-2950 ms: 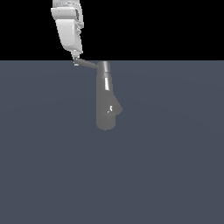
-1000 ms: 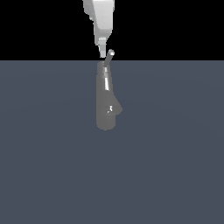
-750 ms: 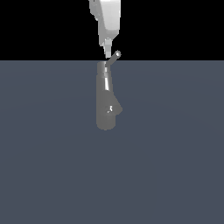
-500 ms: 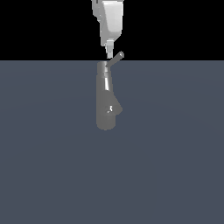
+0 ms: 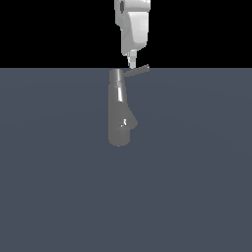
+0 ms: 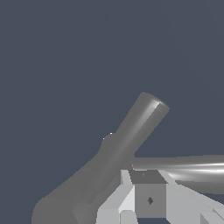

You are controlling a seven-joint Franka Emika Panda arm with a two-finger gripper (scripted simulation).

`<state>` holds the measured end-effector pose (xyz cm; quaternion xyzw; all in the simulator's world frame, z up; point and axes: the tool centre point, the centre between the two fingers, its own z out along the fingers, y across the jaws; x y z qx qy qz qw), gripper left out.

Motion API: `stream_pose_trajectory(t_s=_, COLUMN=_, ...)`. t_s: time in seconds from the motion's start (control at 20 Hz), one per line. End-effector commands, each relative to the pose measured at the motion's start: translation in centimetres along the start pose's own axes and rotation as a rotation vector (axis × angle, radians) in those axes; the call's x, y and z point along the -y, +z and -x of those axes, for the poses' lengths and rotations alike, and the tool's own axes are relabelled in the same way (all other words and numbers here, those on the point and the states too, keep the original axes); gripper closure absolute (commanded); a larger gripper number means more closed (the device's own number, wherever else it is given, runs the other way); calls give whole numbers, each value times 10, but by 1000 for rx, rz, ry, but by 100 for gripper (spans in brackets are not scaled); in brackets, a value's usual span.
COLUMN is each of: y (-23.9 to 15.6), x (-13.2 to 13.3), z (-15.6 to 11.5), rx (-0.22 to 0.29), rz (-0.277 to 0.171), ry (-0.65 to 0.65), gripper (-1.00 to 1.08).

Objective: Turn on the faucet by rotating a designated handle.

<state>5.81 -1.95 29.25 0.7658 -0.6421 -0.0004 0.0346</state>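
Note:
The grey glossy faucet [image 5: 119, 115] stands as a tapered column on the dark floor, with a small bump on its side. The handle [image 5: 137, 71], a thin grey rod, sticks out from the narrow cap toward the exterior view's right, tilted slightly up. My white gripper [image 5: 131, 63] hangs from above, its narrow tip right at the rod near the cap; the fingers look pressed together and hold nothing. In the wrist view the faucet body [image 6: 129, 135] runs diagonally, the handle [image 6: 188, 168] crosses just beyond my fingertips [image 6: 127, 194].
A flat dark blue-grey floor [image 5: 197, 187] surrounds the faucet, with a black background [image 5: 49, 29] behind it.
The handle has swung from pointing to the exterior view's left, past straight, to pointing right. My gripper has moved rightward with it, staying against the rod.

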Motion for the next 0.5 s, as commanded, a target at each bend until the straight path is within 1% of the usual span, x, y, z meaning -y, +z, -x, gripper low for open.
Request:
stream_pose_trajectory(t_s=0.0, y=11, x=1, z=-28, rx=-3, rz=12, ry=32, gripper=108)
stream_pose_trajectory(t_s=0.4, y=20, x=16, z=-57, rx=-4, rz=13, ry=44, gripper=108)
stream_pose_trajectory(t_s=0.45, y=20, x=16, z=-57, rx=-4, rz=13, ry=44, gripper=108)
